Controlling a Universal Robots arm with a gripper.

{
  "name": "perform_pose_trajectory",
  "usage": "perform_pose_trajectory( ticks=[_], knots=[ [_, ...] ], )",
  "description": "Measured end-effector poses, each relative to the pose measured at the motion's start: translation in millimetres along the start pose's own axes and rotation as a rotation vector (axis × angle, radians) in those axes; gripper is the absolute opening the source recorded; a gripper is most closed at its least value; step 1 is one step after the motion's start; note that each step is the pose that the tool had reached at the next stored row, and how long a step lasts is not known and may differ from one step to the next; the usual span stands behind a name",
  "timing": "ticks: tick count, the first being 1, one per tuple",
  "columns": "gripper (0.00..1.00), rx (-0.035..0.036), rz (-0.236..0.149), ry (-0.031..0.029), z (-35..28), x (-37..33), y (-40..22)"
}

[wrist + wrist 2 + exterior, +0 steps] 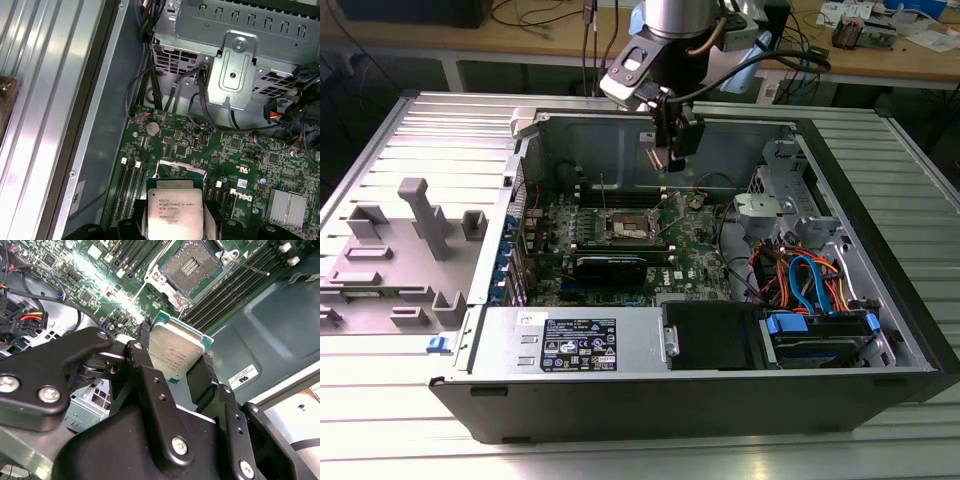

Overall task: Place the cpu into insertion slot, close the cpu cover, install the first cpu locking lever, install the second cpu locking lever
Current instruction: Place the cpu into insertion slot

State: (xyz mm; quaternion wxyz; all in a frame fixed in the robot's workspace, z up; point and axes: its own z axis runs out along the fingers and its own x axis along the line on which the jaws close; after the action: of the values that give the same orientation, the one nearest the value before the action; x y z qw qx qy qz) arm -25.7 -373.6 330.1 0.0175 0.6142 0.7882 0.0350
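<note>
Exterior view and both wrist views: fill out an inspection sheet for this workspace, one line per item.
Surface: ribbed metal table carrying an open computer case.
Job's things: cpu held in the air above the motherboard; socket empty, contacts exposed.
Clutter: grey fixture blocks on the table at the exterior view's left.
Grippers: gripper shut on the cpu's edges.
Cables: orange and blue cables inside the case; black cable running along the arm.
Surroundings: wooden bench behind the table, with loose items on it.
</note>
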Motion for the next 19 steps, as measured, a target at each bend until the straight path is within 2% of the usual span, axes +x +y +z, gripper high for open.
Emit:
perform_pose_trajectory(
  ticks=[11, 15, 17, 19],
  knots=[
    [0.54, -0.0001, 0.002, 0.0000, 0.8, 0.0, -0.1],
    [0.54, -0.0004, 0.041, -0.0043, 3.7, -0.1, -0.4],
    [0.54, -0.0010, 0.092, -0.0085, 7.8, -0.1, -0.7],
    [0.54, 0.0022, 0.115, -0.0096, 11.4, -0.1, -1.4]
  ],
)
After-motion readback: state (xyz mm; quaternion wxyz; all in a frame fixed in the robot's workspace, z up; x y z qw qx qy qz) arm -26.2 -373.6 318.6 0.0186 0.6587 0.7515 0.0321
